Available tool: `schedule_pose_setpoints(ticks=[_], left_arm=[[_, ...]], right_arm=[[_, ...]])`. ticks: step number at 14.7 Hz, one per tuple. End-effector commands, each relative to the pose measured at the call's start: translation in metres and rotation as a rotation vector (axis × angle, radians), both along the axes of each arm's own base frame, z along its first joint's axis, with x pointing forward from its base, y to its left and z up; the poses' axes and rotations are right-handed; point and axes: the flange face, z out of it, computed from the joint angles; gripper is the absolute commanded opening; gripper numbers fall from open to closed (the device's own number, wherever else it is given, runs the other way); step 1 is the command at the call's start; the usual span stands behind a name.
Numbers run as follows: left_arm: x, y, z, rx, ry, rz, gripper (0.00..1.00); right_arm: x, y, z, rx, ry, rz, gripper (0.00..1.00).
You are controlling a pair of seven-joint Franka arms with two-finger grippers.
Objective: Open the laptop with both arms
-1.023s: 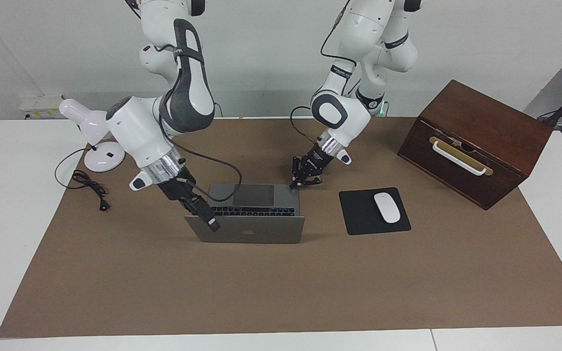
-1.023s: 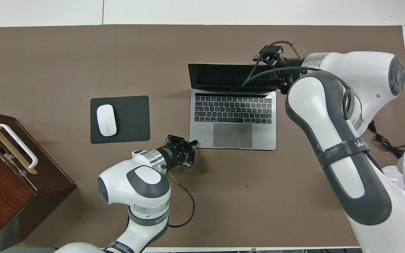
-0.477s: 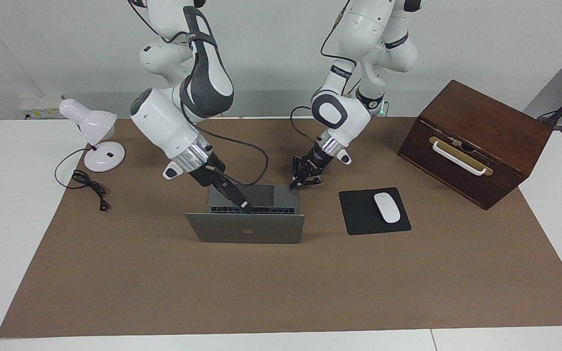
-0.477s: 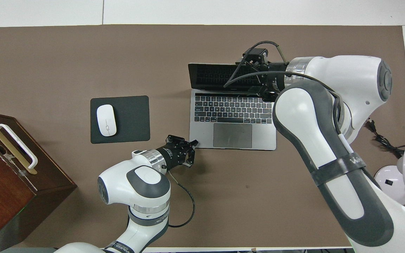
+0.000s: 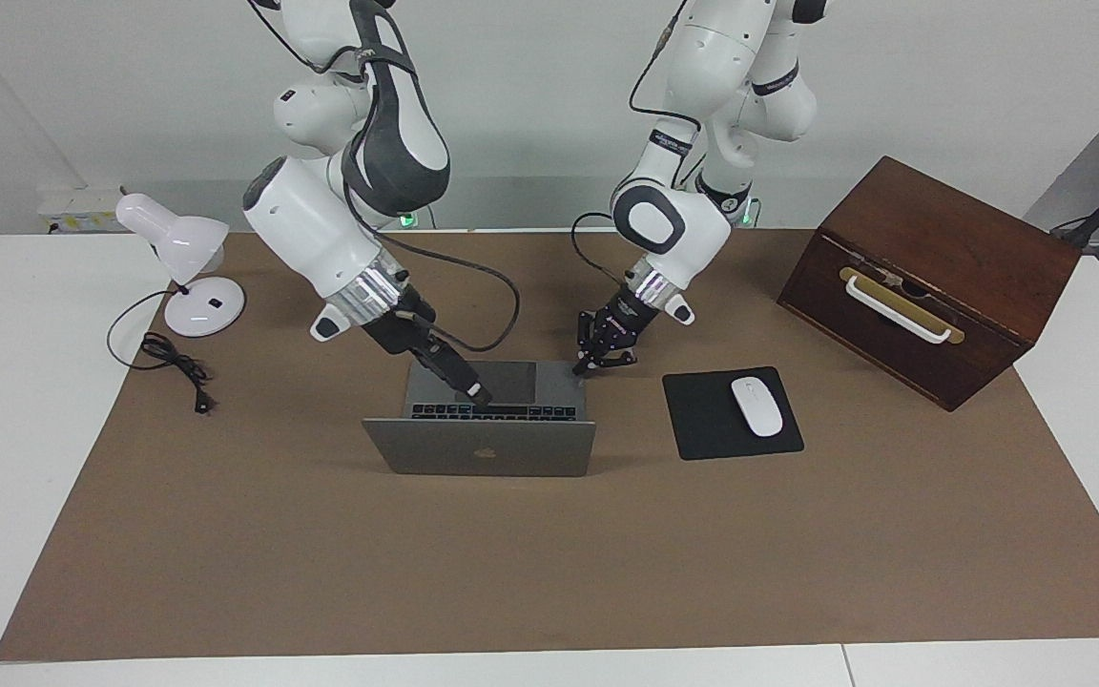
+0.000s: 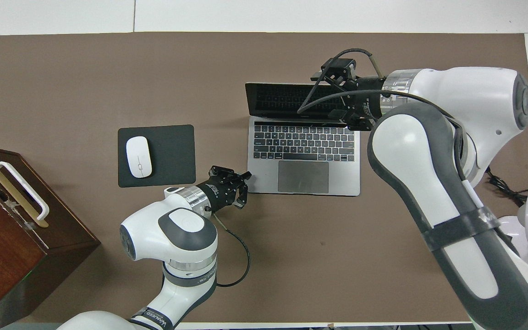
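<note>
The silver-grey laptop [image 5: 521,456] [image 6: 264,178] stands open on the brown mat, its lid upright with the logo facing away from the robots. My right gripper [image 5: 476,391] hangs high over the laptop, near the lid's hinge. My left gripper [image 5: 592,363] [image 6: 244,178] is shut, low beside the base's corner that lies nearest the robots toward the left arm's end. Whether it touches the base I cannot tell.
A black mouse pad [image 5: 702,425] with a white mouse [image 5: 757,405] lies beside the laptop toward the left arm's end. A brown wooden box [image 5: 922,277] stands past the pad. A white lamp [image 5: 182,253] and its cable [image 5: 173,367] sit at the right arm's end.
My right gripper left the lid's side edge and rose back toward the robots, over the laptop near the hinge. The lid stayed up. My left gripper drew slightly off the base's corner.
</note>
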Motion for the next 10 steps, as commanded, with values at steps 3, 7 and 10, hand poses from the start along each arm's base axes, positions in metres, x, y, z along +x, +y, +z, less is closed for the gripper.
schedule_pose_setpoints(ticks=[3,7,10], left_arm=[[0.021,0.025,0.024,0.038,-0.09,0.022,0.0],[0.054,0.049,0.042,0.089,-0.175,-0.023,0.0],[0.082,0.06,0.06,0.149,-0.257,-0.088,0.0]], right_arm=[[-0.002,-0.015,0.034,-0.061,-0.003,0.076,1.0],[-0.011,-0.027,0.062,-0.132,0.006,0.155,1.0],[-0.021,-0.056,0.092,-0.229,0.002,0.211,1.0]])
